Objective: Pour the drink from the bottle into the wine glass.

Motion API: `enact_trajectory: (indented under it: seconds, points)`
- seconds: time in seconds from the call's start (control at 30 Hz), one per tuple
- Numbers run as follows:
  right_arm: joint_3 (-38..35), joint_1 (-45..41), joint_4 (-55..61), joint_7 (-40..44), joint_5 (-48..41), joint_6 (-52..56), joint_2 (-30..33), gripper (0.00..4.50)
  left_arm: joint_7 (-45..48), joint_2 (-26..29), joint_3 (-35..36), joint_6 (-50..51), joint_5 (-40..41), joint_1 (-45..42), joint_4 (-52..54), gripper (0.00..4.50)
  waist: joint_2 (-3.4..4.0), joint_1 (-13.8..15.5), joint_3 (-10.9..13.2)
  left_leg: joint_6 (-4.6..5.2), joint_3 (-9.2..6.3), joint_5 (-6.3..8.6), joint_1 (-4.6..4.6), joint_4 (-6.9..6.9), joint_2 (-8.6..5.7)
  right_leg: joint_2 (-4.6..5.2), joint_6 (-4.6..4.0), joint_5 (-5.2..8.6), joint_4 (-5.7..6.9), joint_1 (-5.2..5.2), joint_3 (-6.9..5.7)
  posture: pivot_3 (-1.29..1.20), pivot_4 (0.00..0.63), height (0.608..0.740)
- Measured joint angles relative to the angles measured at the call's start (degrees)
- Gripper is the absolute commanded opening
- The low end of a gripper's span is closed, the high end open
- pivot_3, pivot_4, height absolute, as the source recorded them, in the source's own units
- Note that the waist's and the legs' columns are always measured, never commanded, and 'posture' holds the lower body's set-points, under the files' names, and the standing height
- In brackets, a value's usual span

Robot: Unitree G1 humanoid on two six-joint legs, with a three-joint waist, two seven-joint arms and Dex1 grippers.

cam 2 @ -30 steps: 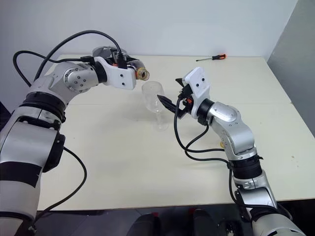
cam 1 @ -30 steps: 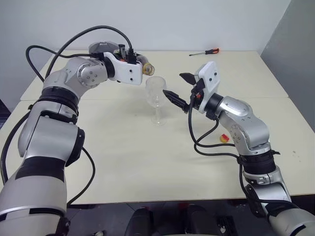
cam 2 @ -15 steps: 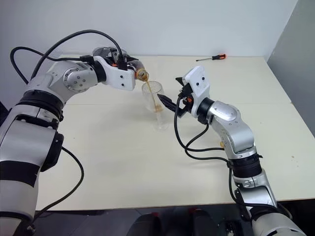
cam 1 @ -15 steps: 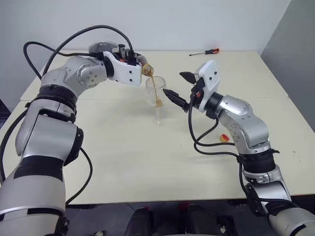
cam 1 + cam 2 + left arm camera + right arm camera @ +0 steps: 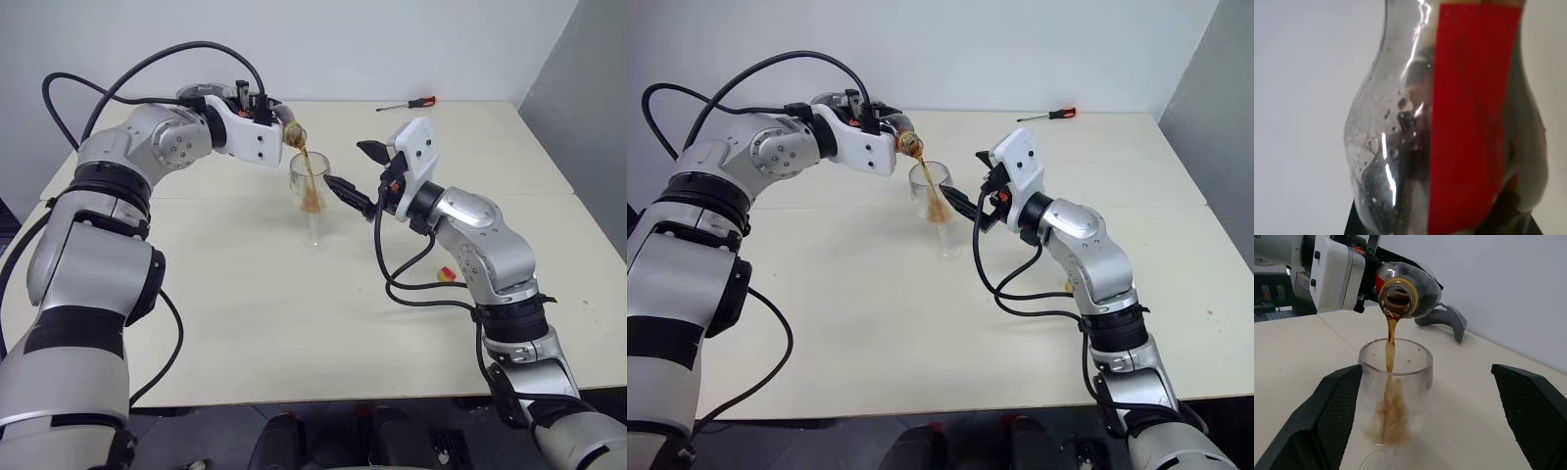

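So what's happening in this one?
The robot is mid-pour. Its left gripper is shut on the bottle, tipped over the wine glass, and a stream of the dark drink is falling into the bowl, which holds a little so far. The right gripper is open, held just beside the glass without gripping it. A screwdriver lies at the far side of the table.
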State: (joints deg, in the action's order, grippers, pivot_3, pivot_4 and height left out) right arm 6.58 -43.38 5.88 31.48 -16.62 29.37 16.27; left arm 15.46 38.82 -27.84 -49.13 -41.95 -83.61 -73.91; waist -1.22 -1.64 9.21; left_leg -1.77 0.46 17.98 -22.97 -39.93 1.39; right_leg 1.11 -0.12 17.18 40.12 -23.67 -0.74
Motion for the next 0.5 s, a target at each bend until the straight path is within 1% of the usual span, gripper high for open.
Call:
enact_trajectory:
  seconds: [0.5]
  points:
    - [0.0, 0.0, -0.8, 0.4, 0.1, -0.3, 0.0, 4.5, -1.0, 0.1, -0.5, 0.0, -0.9, -0.5, -0.2, 0.98, 0.0, 0.0, 0.0, 0.0, 0.02, 0.0, 0.0, 0.0, 0.0, 0.0, 0.0, 0.0, 0.01, -0.01, 0.01, 0.0, 0.15, 0.74]
